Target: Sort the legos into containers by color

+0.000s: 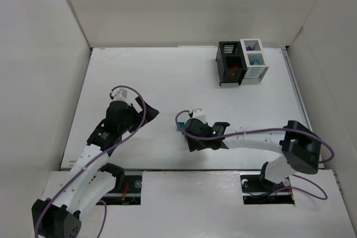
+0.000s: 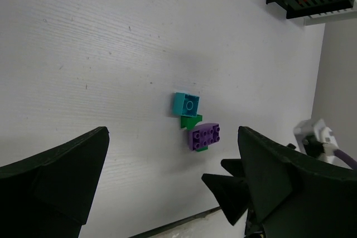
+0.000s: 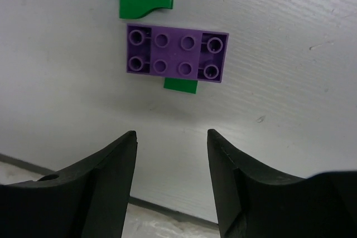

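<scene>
legos beneath right end effector (image 3: 171, 136)

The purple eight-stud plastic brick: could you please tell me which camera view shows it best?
The right wrist view: the purple eight-stud plastic brick lies close and sharp, every stud visible. The left wrist view shows the brick small, near a teal plastic brick. In the top external view the right arm hides it.

Table (image 1: 167, 82) bears bins (image 1: 241, 62), teal brick (image 2: 186, 104), purple brick (image 3: 177, 54) perhaps atop green brick (image 3: 180, 85).
</scene>
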Controlling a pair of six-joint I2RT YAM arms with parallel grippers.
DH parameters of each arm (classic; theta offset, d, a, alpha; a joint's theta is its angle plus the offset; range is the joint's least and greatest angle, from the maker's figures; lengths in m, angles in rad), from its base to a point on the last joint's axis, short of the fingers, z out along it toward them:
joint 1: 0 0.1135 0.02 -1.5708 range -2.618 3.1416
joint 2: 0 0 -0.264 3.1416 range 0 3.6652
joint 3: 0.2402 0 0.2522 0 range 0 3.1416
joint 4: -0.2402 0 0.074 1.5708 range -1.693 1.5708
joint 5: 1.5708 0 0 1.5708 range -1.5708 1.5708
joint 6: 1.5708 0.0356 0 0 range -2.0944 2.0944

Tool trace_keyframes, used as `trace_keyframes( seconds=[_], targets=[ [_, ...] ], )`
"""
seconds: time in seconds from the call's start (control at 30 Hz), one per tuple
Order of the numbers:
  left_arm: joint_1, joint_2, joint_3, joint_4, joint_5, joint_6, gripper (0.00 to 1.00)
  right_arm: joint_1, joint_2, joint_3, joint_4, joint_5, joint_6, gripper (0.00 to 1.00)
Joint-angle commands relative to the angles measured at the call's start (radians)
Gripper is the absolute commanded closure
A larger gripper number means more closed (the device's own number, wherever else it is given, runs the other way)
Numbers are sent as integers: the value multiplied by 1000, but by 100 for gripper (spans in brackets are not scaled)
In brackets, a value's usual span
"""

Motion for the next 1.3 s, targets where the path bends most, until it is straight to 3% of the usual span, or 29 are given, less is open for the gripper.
trace_keyframes(
  seconds=[0.0,0.5,0.93,1.27],
  targets=[
    [-5,-49,-4,-24,-5,0,0,4,45,28,32,49,70,42],
    [-14,-60,5,-54,-35,-20,0,4,178,70,60,133,173,50],
    [-14,-60,24,-73,-55,-20,0,4,188,70,40,173,228,56],
    [-14,-51,33,-82,-55,-20,0,4,154,52,31,164,228,70]
  ],
)
